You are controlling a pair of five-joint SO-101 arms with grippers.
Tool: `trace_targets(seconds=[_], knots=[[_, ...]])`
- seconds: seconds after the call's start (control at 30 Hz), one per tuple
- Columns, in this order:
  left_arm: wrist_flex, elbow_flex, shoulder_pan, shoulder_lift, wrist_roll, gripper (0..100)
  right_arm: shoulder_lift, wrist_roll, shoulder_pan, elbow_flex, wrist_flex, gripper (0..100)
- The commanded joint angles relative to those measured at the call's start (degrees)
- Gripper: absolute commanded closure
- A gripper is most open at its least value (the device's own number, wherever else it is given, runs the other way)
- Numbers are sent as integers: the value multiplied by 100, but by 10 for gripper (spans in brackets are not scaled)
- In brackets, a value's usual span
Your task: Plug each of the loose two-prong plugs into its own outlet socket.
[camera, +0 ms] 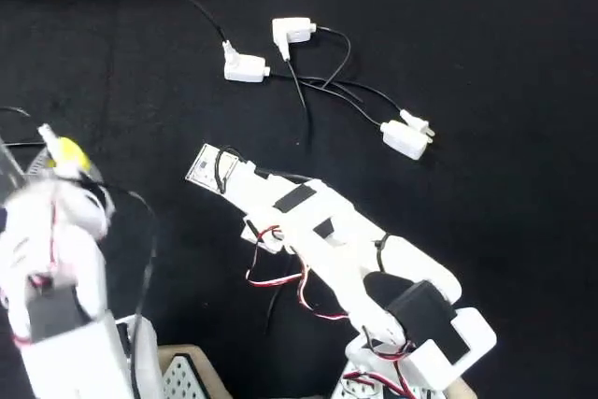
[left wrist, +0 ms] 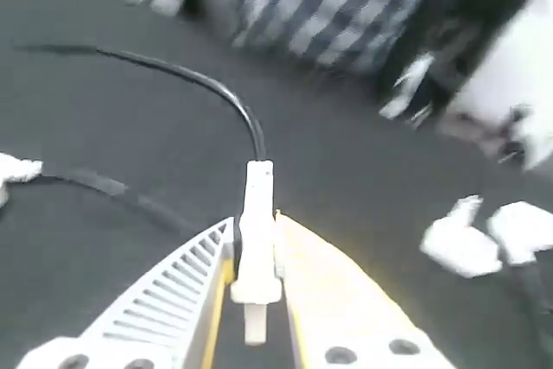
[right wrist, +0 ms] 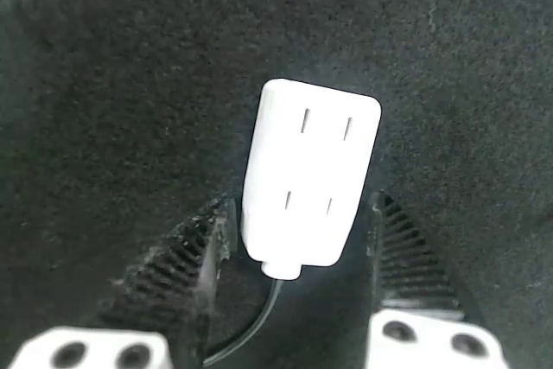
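Note:
My left gripper (left wrist: 255, 232) is shut on a white two-prong plug (left wrist: 257, 213) and holds it above the table, its black cord (left wrist: 207, 84) trailing away. In the high view this gripper (camera: 58, 149) hangs at the left edge. A white outlet socket block (right wrist: 307, 170) lies flat on the black cloth, slots facing up. My right gripper (right wrist: 298, 213) stands open, with one finger on each side of the block's cord end. From above, the block (camera: 207, 169) sits at the tip of the right arm (camera: 327, 231).
Three more white plug pieces with black cords lie at the back: one (camera: 245, 67), one (camera: 292, 30) and one (camera: 406, 137) further right. Black cloth lies at the front edge between the arm bases.

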Motion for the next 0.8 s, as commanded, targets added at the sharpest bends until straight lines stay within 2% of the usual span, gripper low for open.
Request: trace_targets(seconds=[0.0,0.03,0.17,0.23,0.37,0.4,0.47,0.6,0.77], knots=[[369,488,725,-2180,220,971,-295,-9,-70,-13,-62,758],[598,532,901,-2435,237,971,-303,-9,-62,-13,-62,758],[1477,-66,1297,-2040,765,971,-321,-18,-62,31,-97,760],[1424,-145,1490,-2048,809,970,-321,-18,-62,31,-97,796],[1222,-171,2141,-2312,800,970,-321,-18,-44,-40,-290,972],[1143,-189,2308,-2321,800,970,-321,-18,-26,-40,-378,990],[923,-277,2536,-2295,782,970,-321,0,44,-13,-466,957],[457,-497,2730,-2286,571,971,-321,-123,492,-189,-659,985],[360,-646,2721,-2277,545,971,-330,-1108,1354,-409,-1240,986]])
